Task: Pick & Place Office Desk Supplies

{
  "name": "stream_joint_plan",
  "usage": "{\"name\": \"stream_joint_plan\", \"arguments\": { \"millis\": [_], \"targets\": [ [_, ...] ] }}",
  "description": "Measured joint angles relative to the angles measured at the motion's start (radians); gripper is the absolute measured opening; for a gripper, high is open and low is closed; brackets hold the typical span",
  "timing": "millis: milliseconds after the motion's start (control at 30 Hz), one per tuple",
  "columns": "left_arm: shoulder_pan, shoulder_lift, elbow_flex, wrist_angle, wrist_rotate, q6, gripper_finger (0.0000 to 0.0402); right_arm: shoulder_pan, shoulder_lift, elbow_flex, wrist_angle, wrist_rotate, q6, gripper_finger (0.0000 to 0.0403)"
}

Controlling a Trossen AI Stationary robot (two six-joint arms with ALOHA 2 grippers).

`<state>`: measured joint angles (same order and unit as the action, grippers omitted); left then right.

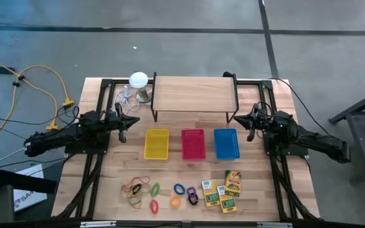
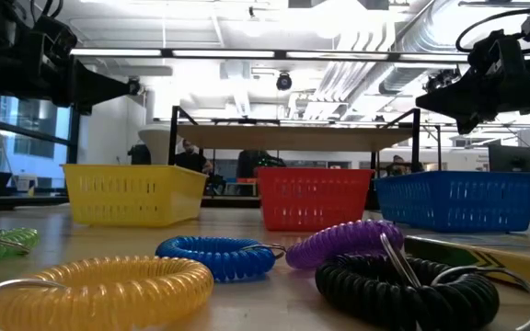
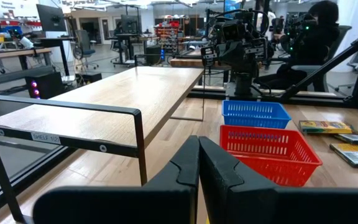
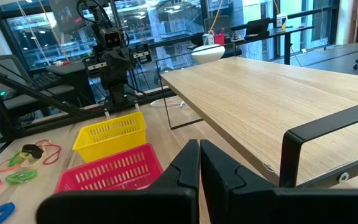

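Office desk supplies lie untouched along the near edge of the table, well apart from both arms. Starting at the jaws: the left gripper (image 1: 134,119) has its two fingers pressed together on nothing, hovering beside the left leg of the wooden shelf (image 1: 194,94), and the right gripper (image 1: 246,120) is likewise closed and empty beside the shelf's right leg. Between them sit three baskets in a row, the yellow basket (image 1: 156,144), the red basket (image 1: 192,144) and the blue basket (image 1: 226,144). Nearer the front lie the rubber bands (image 1: 136,188), thin orange, yellow and green loops in a loose tangle; they look nearly weightless and floppy, likely to flatten against the wood, so a pinch where a strand rises off the surface seems best. Just beside them are the coil rings (image 1: 184,194); in the low view the yellow coil (image 2: 109,290), blue coil (image 2: 217,256), purple coil (image 2: 343,244) and black coil (image 2: 403,290) look springy and light, and would probably squash and roll, so gripping across one side of the coil should hold. To their right are the small card boxes (image 1: 222,190), stiff, flat and light, best taken across the narrow width. A white round-topped lamp (image 1: 138,80) stands at the back left.
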<state>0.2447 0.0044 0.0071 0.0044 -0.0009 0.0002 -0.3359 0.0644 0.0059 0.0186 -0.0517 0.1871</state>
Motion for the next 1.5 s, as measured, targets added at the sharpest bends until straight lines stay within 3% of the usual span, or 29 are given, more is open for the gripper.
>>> {"name": "stream_joint_plan", "arguments": {
  "millis": [1500],
  "targets": [
    [0.000,0.000,0.088,0.183,0.000,-0.121,0.0000,0.000,0.000,0.000,0.000,0.000,0.000,0.0002]
  ]
}}
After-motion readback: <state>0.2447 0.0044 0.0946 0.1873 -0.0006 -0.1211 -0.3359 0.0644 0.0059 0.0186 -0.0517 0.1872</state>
